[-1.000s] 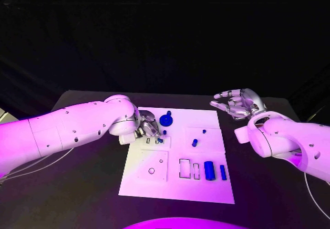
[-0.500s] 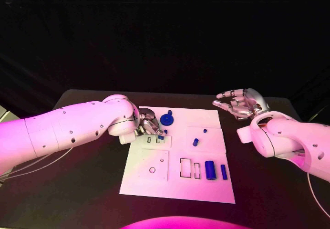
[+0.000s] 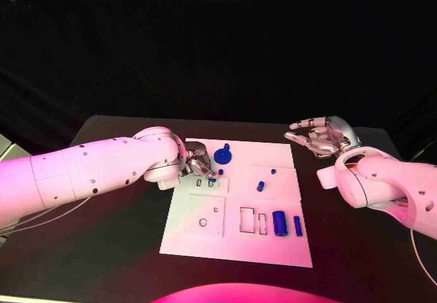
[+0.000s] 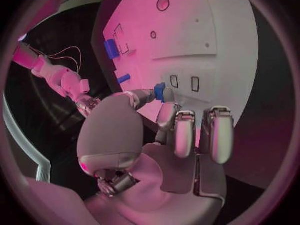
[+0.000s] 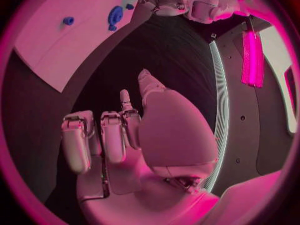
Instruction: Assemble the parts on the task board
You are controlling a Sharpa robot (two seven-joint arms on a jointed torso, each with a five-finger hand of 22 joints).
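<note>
**Left hand pinches a small blue part over the board's near-left slots**

The left hand reaches over the left edge of the white task board. In the left wrist view, its thumb and a fingertip pinch a small blue part, while the other fingers curl beside it. Just beyond that fingertip lie two narrow rectangular slots in the board. In the head view, a blue gear-shaped part stands on the board just past the left hand, on its far side.

The right hand hovers off the board's far right corner, palm turned sideways, fingers curled apart and holding nothing. A small blue peg sits on the board between the two hands, nearer the left one. Farther from both hands, toward the robot's side of the board, two blue bars lie side by side next to rectangular outlines.
</note>
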